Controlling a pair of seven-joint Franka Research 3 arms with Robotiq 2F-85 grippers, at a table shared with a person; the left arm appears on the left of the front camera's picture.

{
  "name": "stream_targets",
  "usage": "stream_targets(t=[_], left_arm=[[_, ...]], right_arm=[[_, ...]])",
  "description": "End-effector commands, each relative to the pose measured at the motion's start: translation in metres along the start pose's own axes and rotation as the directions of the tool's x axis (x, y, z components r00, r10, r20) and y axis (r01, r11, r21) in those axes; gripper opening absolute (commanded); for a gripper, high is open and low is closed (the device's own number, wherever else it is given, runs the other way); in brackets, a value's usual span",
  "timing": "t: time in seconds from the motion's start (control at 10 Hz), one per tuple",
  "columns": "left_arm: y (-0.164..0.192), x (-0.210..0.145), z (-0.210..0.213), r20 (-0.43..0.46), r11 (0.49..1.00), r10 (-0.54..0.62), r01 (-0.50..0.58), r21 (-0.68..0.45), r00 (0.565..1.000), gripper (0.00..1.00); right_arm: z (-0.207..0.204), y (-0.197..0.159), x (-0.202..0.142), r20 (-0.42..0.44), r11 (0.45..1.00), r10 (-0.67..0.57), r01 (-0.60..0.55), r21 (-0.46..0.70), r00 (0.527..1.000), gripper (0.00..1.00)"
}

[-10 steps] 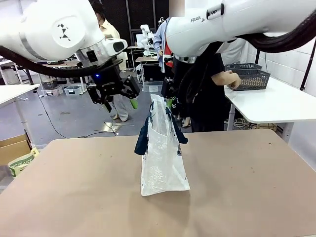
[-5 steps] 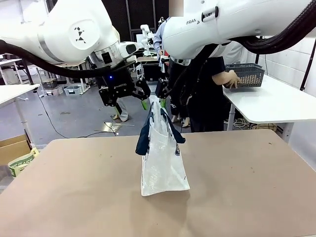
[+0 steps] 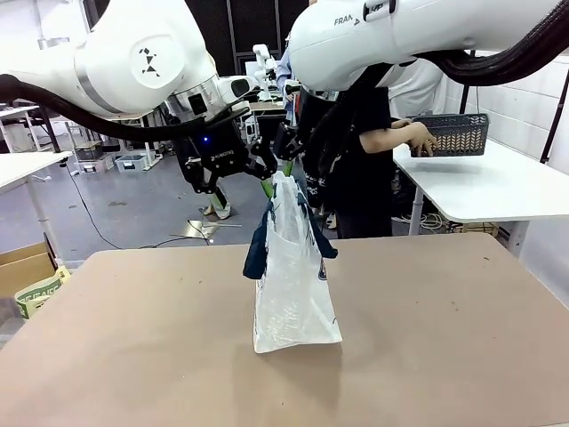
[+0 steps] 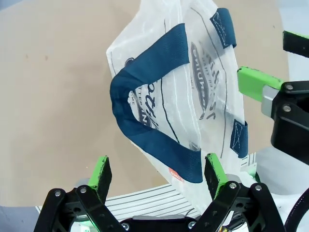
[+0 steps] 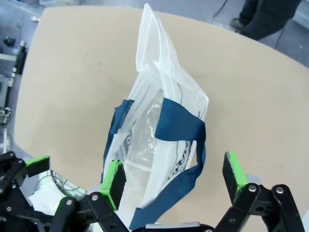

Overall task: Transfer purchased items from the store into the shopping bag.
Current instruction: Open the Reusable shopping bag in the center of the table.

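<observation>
The shopping bag (image 3: 293,276) stands upright in the middle of the brown table (image 3: 133,338), translucent, with navy handles drooping over its top. My left gripper (image 3: 242,196) hangs open just left of the bag's top, and in the left wrist view it (image 4: 157,174) looks down on a handle loop (image 4: 149,106). My right gripper (image 3: 293,171) is open just behind the bag's top edge; in the right wrist view it (image 5: 175,174) hovers over the open mouth of the bag (image 5: 149,125). Nothing sits between either pair of fingers. The purchased items are out of view.
A person in dark clothes stands across the table, holding a dark mesh basket (image 3: 449,133) over a white side table (image 3: 489,191) at the right. A cardboard box (image 3: 25,267) sits on the floor at the left. Bare tabletop surrounds the bag.
My left gripper has moved right toward the bag's top, and the right gripper has shifted slightly left behind it. The person has lifted the mesh basket. The bag has stayed put.
</observation>
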State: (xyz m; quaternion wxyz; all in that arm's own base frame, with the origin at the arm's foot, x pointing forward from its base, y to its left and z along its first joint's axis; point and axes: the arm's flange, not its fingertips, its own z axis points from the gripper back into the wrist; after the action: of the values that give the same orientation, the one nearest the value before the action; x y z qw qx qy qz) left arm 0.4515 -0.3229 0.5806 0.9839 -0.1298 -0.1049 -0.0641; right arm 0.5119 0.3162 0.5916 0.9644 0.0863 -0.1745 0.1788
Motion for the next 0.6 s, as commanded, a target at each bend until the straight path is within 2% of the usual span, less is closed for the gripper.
stream_targets(t=[0.0,0.5], left_arm=[[-0.007,0.003,0.000,-0.010,0.999,0.037,-0.038,-0.029,0.999,1.00],[-0.019,0.002,-0.019,-0.061,0.999,0.036,-0.038,-0.028,0.997,1.00]], right_arm=[[-0.012,0.004,0.002,-0.010,0.999,-0.034,0.033,-0.029,0.999,1.00],[-0.037,-0.001,0.002,-0.092,0.996,-0.076,0.072,-0.045,0.993,1.00]])
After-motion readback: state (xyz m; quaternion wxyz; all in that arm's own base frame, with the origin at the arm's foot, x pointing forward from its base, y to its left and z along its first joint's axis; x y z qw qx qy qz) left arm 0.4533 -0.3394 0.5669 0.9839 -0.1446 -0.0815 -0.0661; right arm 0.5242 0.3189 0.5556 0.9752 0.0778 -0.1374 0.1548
